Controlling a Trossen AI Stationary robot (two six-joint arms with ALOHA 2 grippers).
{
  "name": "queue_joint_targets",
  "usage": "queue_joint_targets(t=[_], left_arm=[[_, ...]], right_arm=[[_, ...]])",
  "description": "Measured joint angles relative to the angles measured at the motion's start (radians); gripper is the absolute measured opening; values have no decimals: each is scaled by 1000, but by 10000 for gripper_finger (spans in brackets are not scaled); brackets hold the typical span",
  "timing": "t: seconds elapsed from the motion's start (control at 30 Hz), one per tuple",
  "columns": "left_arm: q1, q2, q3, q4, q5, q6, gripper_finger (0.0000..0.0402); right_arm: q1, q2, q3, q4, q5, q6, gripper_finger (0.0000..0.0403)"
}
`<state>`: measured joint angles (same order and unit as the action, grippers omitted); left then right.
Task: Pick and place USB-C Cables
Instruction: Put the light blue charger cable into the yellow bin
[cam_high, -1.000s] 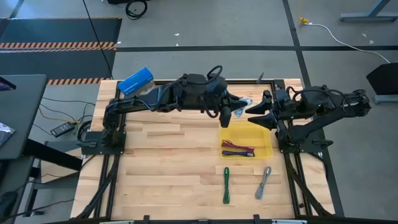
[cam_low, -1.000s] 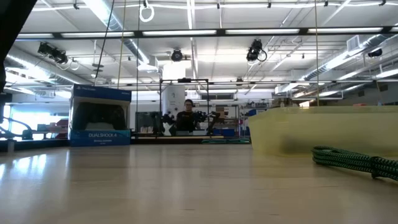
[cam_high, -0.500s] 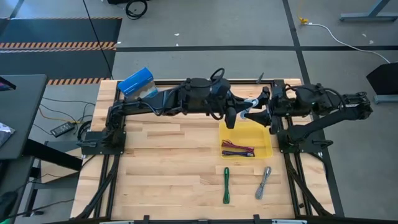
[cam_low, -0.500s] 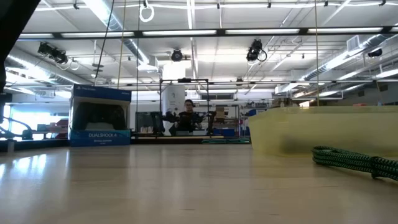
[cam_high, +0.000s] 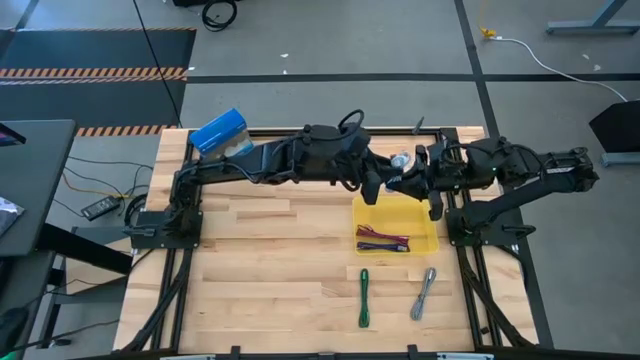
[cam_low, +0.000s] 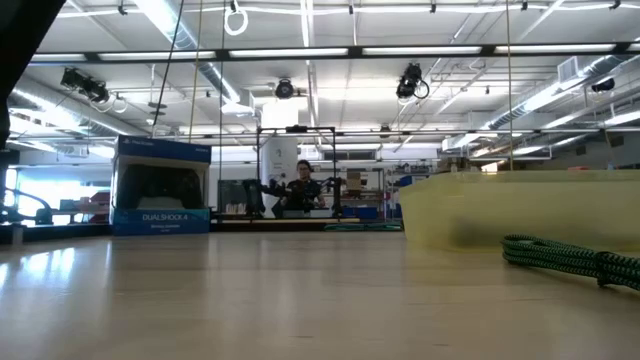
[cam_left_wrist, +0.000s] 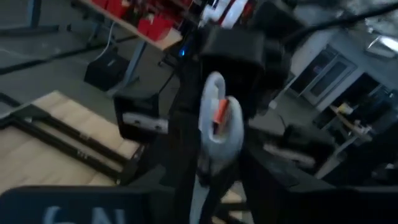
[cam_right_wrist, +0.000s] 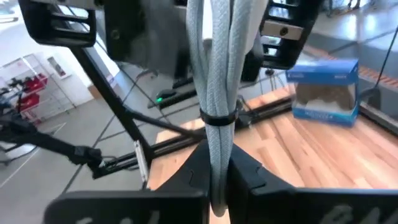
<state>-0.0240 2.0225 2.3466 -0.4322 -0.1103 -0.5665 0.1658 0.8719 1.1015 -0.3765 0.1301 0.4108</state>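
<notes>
The wooden table (cam_high: 260, 270) is filling the middle of the high view, with both dark arms meeting above its upper centre. The blue box (cam_high: 217, 131) is sitting at the table's upper left. The yellow tray (cam_high: 424, 221), right of centre, is holding the purple and maroon cables (cam_high: 382, 239). Below the tray, the green cable (cam_high: 364, 297) and the grey cable (cam_high: 425, 292) are lying apart on the wood. The right gripper (cam_high: 410, 184) is pinching one light blue cable (cam_right_wrist: 214, 81) above the tray's upper edge, fingers closed on it, while the left gripper is opening to let it go.
</notes>
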Motion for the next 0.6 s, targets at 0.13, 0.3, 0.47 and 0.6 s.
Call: queue_joint_targets(t=[0.13, 0.3, 0.47, 0.6], left_arm=[[2, -14, 1, -42, 38, -6, 167], [2, -33, 7, -146, 56, -7, 200], [-18, -35, 7, -198, 56, -7, 207], [-45, -34, 7, -204, 46, -23, 202]], right_arm=[[0, 0, 0, -117, -15, 19, 22], [-1, 6, 0, -374, -24, 57, 22], [-8, 37, 0, -673, -94, 67, 22], [-22, 90, 0, -822, -147, 33, 22]])
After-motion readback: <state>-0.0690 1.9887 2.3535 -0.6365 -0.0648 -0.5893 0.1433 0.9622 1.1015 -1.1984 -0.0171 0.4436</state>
